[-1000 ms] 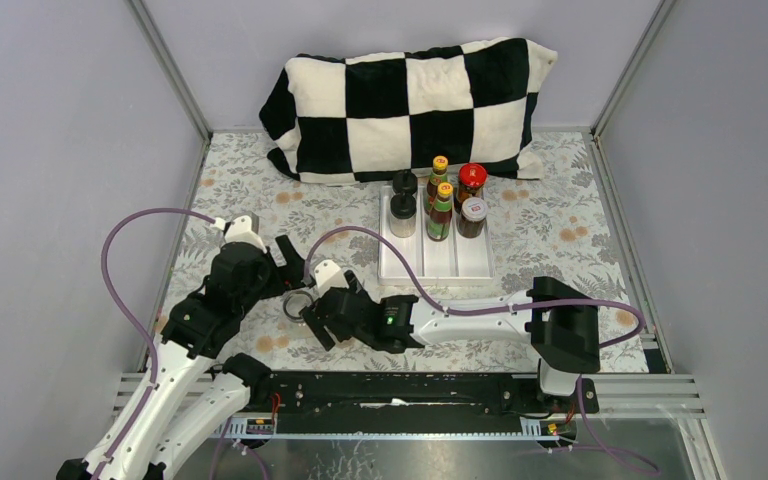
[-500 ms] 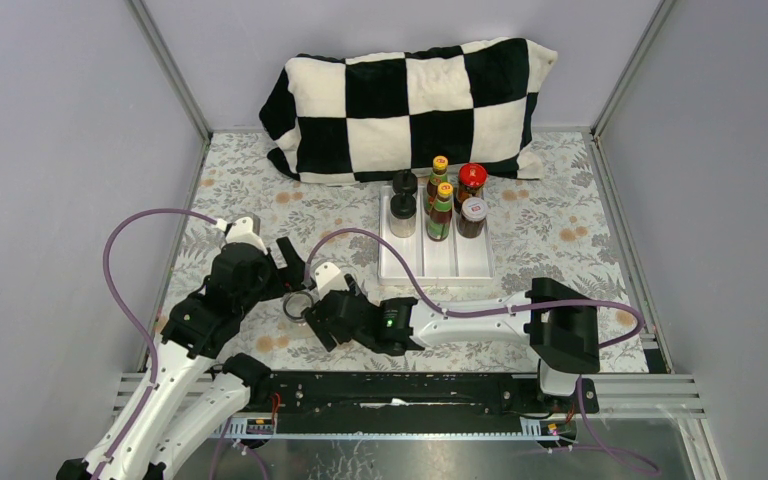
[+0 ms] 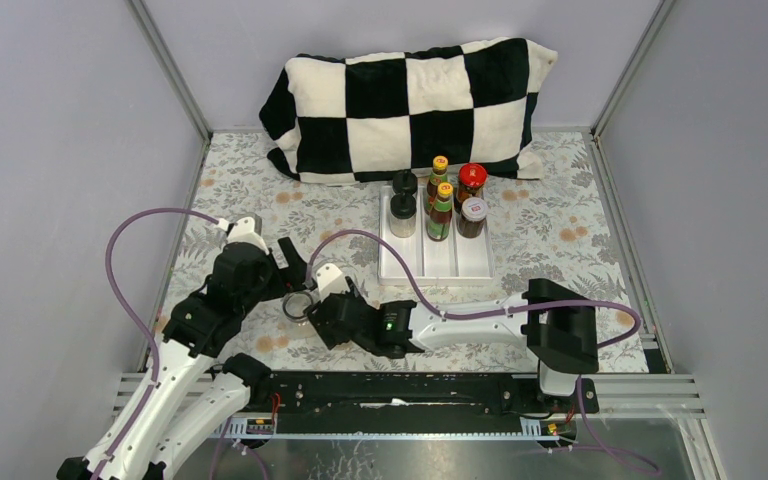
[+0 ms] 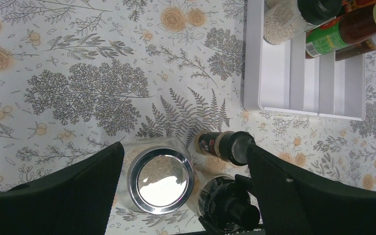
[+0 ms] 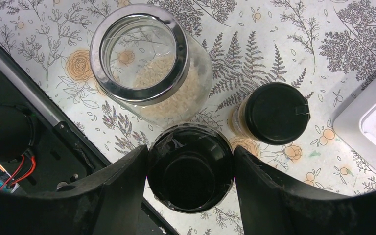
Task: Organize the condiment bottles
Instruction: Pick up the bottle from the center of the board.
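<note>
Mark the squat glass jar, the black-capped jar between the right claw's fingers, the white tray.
squat glass jar (image 5: 137,54), right wrist view, centre of its top
black-capped jar (image 5: 191,169), right wrist view, centre of cap
white tray (image 4: 289,83), left wrist view, bare floor

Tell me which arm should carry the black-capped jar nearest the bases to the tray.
Right. The right gripper straddles that black-capped jar, fingers close at both sides. The left gripper hangs open over the glass jar beside it, holding nothing.
</note>
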Robot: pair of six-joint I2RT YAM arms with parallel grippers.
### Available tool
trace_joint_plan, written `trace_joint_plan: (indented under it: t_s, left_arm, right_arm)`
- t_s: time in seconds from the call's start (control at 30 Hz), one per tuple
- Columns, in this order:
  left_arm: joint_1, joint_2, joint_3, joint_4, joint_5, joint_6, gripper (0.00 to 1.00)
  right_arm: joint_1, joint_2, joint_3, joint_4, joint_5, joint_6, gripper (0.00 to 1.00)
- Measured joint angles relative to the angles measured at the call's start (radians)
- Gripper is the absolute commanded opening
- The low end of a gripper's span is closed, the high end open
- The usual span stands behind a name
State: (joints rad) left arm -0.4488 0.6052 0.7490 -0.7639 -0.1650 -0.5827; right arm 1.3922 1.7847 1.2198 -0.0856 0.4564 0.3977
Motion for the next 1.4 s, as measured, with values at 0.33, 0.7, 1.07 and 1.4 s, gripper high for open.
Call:
trace_joint_plan:
  t_s: [0.33, 0.7, 1.07, 1.4]
  left_arm:
    - [-0.01, -0.015, 0.001, 0.074, 0.073, -0.011, 0.99]
    - [-0.011, -0.019, 0.002, 0.1, 0.099, -0.014, 0.99]
    - [-0.011, -0.019, 0.002, 0.112, 0.106, -0.014, 0.99]
    - [-0.011, -0.019, 0.002, 0.114, 0.106, -0.014, 0.99]
  right_arm:
    - [-0.005, -0.086, -0.104, 0.014, 0.049, 0.033, 0.53]
    - [-0.01, -0.197, -0.195, -0.078, 0.131, 0.064, 0.52]
    - [-0.011, -0.304, -0.262, -0.195, 0.182, 0.077, 0.52]
    - [-0.011, -0.464, -0.269, -0.289, 0.183, 0.09, 0.52]
